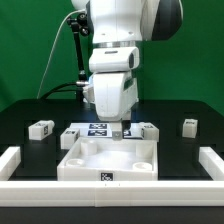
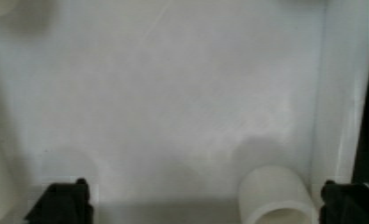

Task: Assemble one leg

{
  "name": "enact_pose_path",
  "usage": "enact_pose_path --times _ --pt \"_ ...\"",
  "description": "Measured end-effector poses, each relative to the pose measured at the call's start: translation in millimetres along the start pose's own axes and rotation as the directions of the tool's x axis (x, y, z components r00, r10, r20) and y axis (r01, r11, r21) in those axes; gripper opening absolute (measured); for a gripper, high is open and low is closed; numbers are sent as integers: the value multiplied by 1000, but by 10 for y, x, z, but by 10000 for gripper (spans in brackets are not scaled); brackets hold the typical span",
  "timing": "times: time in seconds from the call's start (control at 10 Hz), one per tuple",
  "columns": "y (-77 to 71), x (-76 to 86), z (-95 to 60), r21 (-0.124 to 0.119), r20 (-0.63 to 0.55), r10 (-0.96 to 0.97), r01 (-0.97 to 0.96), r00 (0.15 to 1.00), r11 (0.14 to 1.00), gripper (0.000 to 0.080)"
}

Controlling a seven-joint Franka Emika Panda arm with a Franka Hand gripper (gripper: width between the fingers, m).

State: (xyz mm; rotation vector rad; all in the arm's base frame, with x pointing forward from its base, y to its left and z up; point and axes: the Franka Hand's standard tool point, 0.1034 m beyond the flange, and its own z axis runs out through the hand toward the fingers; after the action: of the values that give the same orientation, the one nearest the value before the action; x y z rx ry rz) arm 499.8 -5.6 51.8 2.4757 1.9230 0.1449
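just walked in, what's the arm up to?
The gripper is down by the far rim of the white tray piece, jaws open. The wrist view shows a rounded white part between them, unclamped. One leg lies loose at the exterior view's left, a second leg at its right.

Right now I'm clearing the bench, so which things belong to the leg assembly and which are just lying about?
For the job: leg block at the exterior view's left; leg block at the exterior view's right; white tray-like piece; claw, open.
Lying about: marker board; white rails along the table's sides.
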Motion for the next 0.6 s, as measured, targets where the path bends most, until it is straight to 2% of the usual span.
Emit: enact_pose_path --times 0.3,0.4,0.6 --pt "-377 -59 178 7 3 -6 6 1000 1000 650" --pt "-470 -73 225 20 5 0 0 1000 1000 650" --pt "-537 -96 293 30 7 5 -6 1000 1000 650"
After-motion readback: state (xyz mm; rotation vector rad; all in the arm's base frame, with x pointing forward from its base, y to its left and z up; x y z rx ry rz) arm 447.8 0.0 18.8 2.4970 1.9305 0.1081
